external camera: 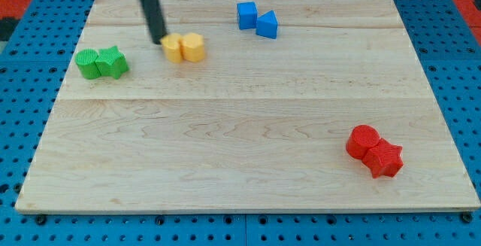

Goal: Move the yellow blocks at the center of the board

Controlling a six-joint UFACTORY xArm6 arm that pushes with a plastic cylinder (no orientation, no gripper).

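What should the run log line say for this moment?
my tip: touching left yellow block | right yellow block: adjacent | yellow pair: upper left, not yet centered

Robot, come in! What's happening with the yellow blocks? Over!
My tip at yellow blocks, upper-left side. Blocks upper left of board, not centre. Path to centre open.

We are counting eight blocks on one wooden board; two are yellow, one beside the other; two are green; two are blue; two are red; one dark rod is showing, ending in my tip.
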